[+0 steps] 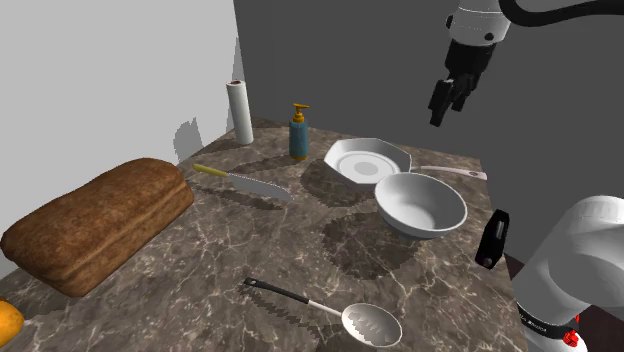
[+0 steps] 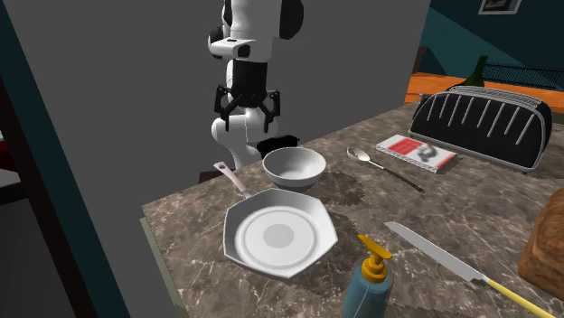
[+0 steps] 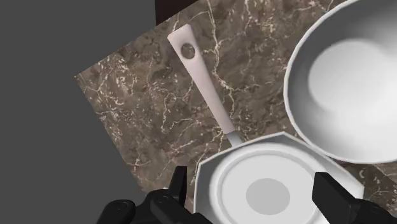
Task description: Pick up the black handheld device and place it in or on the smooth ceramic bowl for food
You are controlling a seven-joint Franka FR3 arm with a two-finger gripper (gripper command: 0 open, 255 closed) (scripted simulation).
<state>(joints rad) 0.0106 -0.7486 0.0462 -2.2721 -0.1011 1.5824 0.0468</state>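
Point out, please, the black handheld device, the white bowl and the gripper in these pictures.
black handheld device [image 1: 492, 240]: shoulder view, middle of its body.
white bowl [image 1: 421, 206]: shoulder view, bare inner floor.
gripper [image 2: 246, 114]: second exterior view, midway between its open fingertips.

A white arm with dark joints was seen, ended by an all-black two-fingered gripper; red marks were noted on its rounded base.

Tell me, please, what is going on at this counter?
The white arm hangs high over the marble countertop, its jaws open and empty above the white pan. The black handheld device sits untouched at the countertop's edge, near the white bowl, which holds nothing.
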